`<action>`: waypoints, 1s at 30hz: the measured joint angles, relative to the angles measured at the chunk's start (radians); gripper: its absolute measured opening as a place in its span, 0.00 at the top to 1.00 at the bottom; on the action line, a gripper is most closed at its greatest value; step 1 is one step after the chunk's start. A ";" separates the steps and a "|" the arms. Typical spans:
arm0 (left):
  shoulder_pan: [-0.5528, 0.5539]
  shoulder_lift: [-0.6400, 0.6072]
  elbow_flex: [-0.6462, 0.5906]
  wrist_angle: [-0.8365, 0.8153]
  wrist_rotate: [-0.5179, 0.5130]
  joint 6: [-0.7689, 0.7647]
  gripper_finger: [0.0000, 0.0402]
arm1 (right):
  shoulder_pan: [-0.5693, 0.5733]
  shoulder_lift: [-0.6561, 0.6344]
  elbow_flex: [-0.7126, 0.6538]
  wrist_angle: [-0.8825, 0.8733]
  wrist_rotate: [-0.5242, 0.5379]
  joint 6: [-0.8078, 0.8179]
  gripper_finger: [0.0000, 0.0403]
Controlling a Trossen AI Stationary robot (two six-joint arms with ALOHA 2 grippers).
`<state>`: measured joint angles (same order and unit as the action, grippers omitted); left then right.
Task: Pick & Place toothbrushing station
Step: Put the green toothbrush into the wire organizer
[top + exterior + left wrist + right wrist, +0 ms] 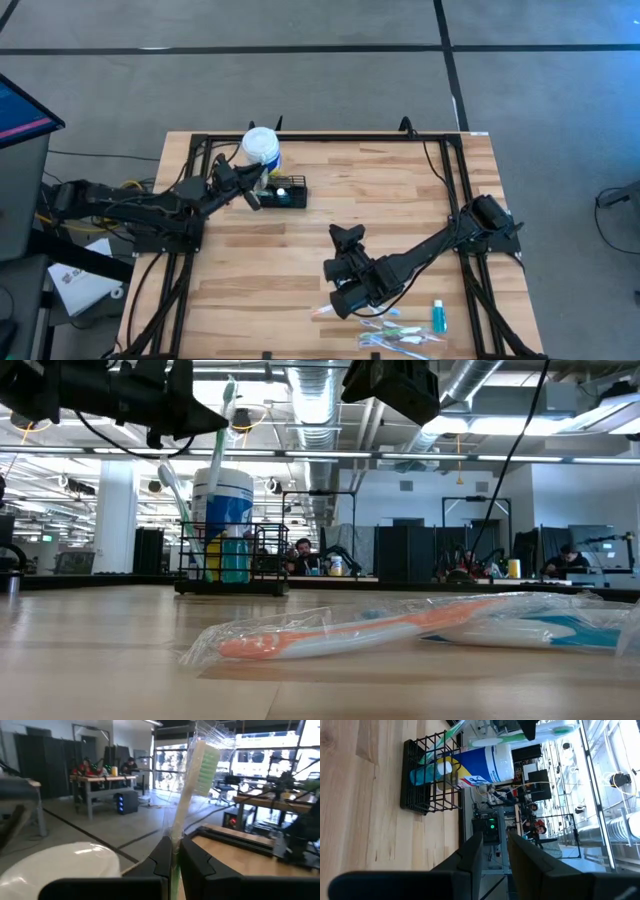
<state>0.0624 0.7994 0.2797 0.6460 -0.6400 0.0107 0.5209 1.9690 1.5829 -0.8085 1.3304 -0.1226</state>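
The black wire caddy (287,193) stands at the table's far left, next to the white blue-labelled tub (262,148). It also shows in the low view (232,560) and the right wrist view (427,785), with a teal tube (424,772) inside. My left gripper (253,197) hangs above the caddy's left end and is shut on a green-and-white toothbrush (197,775) in a clear wrapper. My right gripper (347,236) hovers open and empty over the table's middle, its fingers (470,855) pointing toward the caddy. My left gripper pinches the toothbrush's white handle (176,832) between its two fingers, which lie about level and across it, coming from the table's left. The brush stands nearly upright with its green head (205,765) above the fingers. Its lower end (176,490) slants down toward the caddy's rim.
Several wrapped toothbrushes (400,335) and a teal tube (438,318) lie at the near right edge. An orange-handled wrapped brush (330,638) lies closest to the low camera. A black frame rail (330,138) runs along the far edge. People sit at desks in the room behind.
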 joint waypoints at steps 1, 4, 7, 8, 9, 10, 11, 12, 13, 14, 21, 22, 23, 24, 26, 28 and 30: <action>0.000 0.000 -0.006 0.013 -0.004 0.010 0.98 | 0.000 0.000 0.000 0.000 0.000 0.000 0.80; 0.001 0.000 -0.026 0.044 -0.016 0.029 0.98 | 0.000 0.000 0.000 0.000 0.000 0.001 0.80; 0.001 0.000 -0.041 0.076 -0.019 0.044 0.98 | 0.000 0.000 0.000 0.000 0.000 0.001 0.80; 0.001 0.000 -0.045 0.081 -0.027 0.044 0.98 | 0.000 0.000 0.000 0.000 0.000 0.001 0.80; 0.002 0.000 -0.049 0.082 -0.034 0.044 0.98 | 0.000 0.000 0.000 0.000 0.000 0.001 0.80; 0.002 0.000 -0.051 0.081 -0.039 0.045 0.98 | 0.000 0.000 0.000 0.000 0.000 0.001 0.80; 0.002 0.000 -0.052 0.082 -0.042 0.044 0.98 | 0.000 0.000 0.000 0.000 0.000 0.001 0.80; 0.002 0.000 -0.054 0.083 -0.042 0.044 0.98 | 0.000 0.000 0.000 0.000 0.000 0.002 0.80; 0.002 0.000 -0.056 0.087 -0.043 0.043 0.98 | 0.000 0.000 0.000 0.000 0.000 0.002 0.80; 0.002 0.000 -0.062 0.095 -0.045 0.043 0.98 | 0.000 0.000 0.000 0.000 0.000 0.002 0.80; 0.002 0.021 -0.131 0.222 -0.052 0.042 0.98 | -0.006 0.000 0.000 0.001 0.000 0.012 0.80; 0.002 0.027 -0.140 0.245 -0.051 0.042 0.98 | -0.006 0.000 0.000 0.001 0.000 0.012 0.80; 0.002 0.035 -0.148 0.271 -0.051 0.042 0.98 | -0.008 0.000 0.000 0.001 0.000 0.015 0.80; 0.002 0.041 -0.154 0.287 -0.052 0.042 0.98 | -0.010 0.000 0.000 0.001 0.000 0.018 0.80; 0.002 0.057 -0.166 0.314 -0.063 0.043 0.98 | -0.013 0.000 0.000 0.001 -0.002 0.019 0.80; 0.002 0.076 -0.167 0.323 -0.072 0.044 0.98 | -0.014 0.000 0.000 0.001 -0.004 0.019 0.80; 0.002 0.098 -0.167 0.341 -0.072 0.045 0.98 | -0.014 0.000 0.000 0.001 -0.006 0.019 0.80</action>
<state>0.0647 0.8973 0.1131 0.9873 -0.7116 0.0555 0.5072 1.9690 1.5829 -0.8078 1.3247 -0.1040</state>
